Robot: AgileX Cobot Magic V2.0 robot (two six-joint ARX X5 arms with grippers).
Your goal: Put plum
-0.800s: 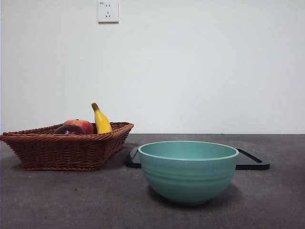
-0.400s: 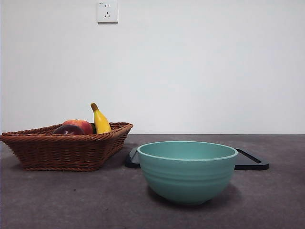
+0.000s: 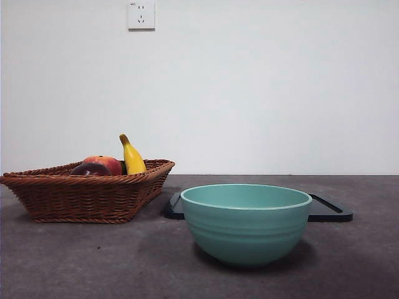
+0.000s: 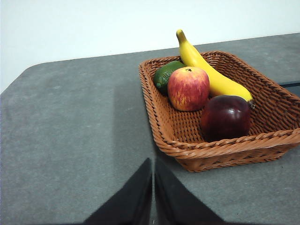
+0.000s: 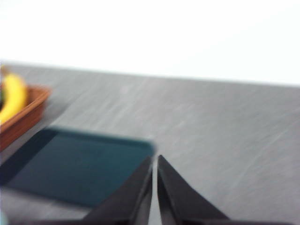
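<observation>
The plum [image 4: 226, 117] is located in a wicker basket [image 4: 220, 152] on the left of the table [image 3: 93, 261]. In the left wrist view it lies in the basket's near part, close to the woven rim, with a red-yellow apple [image 4: 188, 88] just beside it, a banana [image 4: 211, 75] behind both and a green fruit [image 4: 166, 75] farther back. In the front view only the plum's dark top [image 3: 91, 169] is seen above the rim, in front of the apple [image 3: 107, 163], with the banana's tip [image 3: 131, 156] rising highest.

A teal bowl [image 3: 245, 223] stands near the camera at the centre of the table. A flat black tray [image 3: 333, 213] lies behind it, to the right of the basket.

The left hand [image 4: 153, 187] is held above bare table short of the basket, well apart from the plum — its jaws are together, with only a thin slit between them. The right hand [image 5: 154, 183] is held high, short of the tray, jaws likewise closed on nothing; that view is blurred.

Compared with the earlier front views, no object is seen to have moved — basket, fruit, bowl and tray occupy the same places, and neither arm has entered that view.
</observation>
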